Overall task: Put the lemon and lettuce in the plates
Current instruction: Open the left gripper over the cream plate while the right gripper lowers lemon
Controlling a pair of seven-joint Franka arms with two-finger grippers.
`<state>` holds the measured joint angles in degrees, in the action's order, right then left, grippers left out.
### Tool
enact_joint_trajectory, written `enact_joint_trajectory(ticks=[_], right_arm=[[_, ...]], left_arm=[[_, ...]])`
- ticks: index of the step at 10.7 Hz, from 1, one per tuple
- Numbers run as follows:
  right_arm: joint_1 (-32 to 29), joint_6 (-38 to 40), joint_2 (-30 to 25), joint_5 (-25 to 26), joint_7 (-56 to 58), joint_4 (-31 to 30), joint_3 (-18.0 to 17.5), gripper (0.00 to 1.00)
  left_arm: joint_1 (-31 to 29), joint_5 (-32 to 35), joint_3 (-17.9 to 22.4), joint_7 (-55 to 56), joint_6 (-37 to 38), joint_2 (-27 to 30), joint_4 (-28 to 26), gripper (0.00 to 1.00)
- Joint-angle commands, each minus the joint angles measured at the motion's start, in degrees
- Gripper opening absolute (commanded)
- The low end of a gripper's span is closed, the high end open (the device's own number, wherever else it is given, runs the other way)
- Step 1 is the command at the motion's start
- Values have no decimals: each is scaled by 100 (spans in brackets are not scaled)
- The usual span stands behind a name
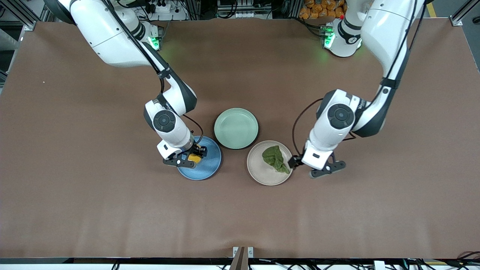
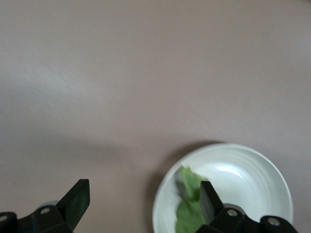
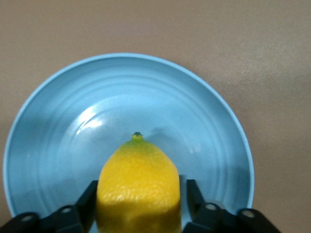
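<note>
A: Where are the two things now?

B: In the lower centre of the front view. The lemon (image 1: 194,157) is on the blue plate (image 1: 210,167), between the fingers of the right gripper (image 1: 195,155). The lettuce (image 1: 275,159) lies on the cream plate (image 1: 262,176). The mint plate (image 1: 236,128), higher in the frame, is bare.

A: And the fingers?

B: The left gripper (image 2: 144,194) has its fingers wide apart and holds nothing. One finger shows in front of the leaf in the left wrist view, but is well above it. In the right wrist view the fingers stand narrow on each side of the lemon. I see a thin dark gap at one side, so I judge they do not clamp it.

A: How do the things point?

B: The lemon lies on its side. Its long axis runs along the fingers, and its small green tip points to the middle of the plate. The leaf is crumpled. Its long axis slants from the plate's middle down to the rim at the left arm's end.

A: What may go wrong?

B: The lemon is oval and could roll on the shallow plate if a finger brushes it when lifting. The leaf's end is well below the left finger, which is not likely to catch it.
</note>
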<state>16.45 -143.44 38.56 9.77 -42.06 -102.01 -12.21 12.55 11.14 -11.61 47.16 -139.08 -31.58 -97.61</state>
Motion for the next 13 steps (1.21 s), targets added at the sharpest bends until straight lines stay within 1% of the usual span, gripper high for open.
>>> enact_joint_trajectory(ticks=[1,3,4,5,6,7,9,10,13], right_arm=[[24,36,152,254,-197,269,-18,100],[24,141,99,210,-179,375,-27,100],[24,246,90,184,-179,462,-27,100],[16,482,90,184,-162,611,-27,100],[16,850,73,210,-118,813,-27,100],[-2,1210,20,227,-74,971,-27,100],[-72,1555,-251,228,301,999,-18,100],[-124,1800,-400,228,496,999,-18,100],[-361,2363,-805,210,1067,999,-9,100]], left_arm=[[-287,213,-43,-137,319,204,-12,100],[-341,204,-52,-216,504,257,-38,100],[-367,213,-61,-286,775,362,-56,100],[-437,213,-61,-530,1099,433,-134,100],[-533,221,-79,-689,1224,529,-318,100],[-526,213,-61,-761,1226,687,-590,100],[-604,126,9,-1207,1208,1475,-1484,100],[-613,-6,140,-1497,1208,1836,-1828,100],[-605,-909,456,-2140,1217,2794,-2743,100]])
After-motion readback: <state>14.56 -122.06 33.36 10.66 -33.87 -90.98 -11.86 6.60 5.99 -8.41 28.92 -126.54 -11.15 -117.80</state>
